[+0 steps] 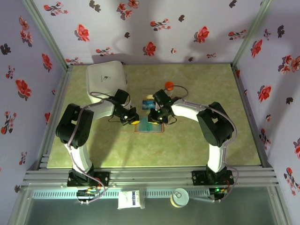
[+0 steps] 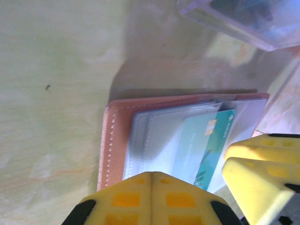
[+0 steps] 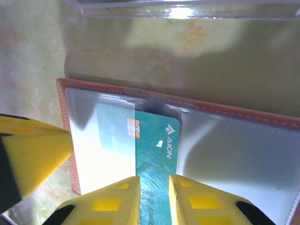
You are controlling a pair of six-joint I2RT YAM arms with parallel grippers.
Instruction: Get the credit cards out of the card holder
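The teal credit card (image 3: 157, 159) poking out of the card holder (image 3: 234, 159) is showing white capitals, "AION", beside a small angular logo; fainter print under the clear sleeve is blurring past reading.

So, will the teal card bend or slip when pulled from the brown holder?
The teal plastic credit card lies flat with straight edges, so probably stiff and light. Its glossy face looks slippery; the clear sleeve of the brown leather-like holder may drag on it.

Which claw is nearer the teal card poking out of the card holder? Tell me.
Right. The right claw is directly over the exposed end of the teal card, fingers narrowly apart. The left claw is shut, over the card holder beside the card.
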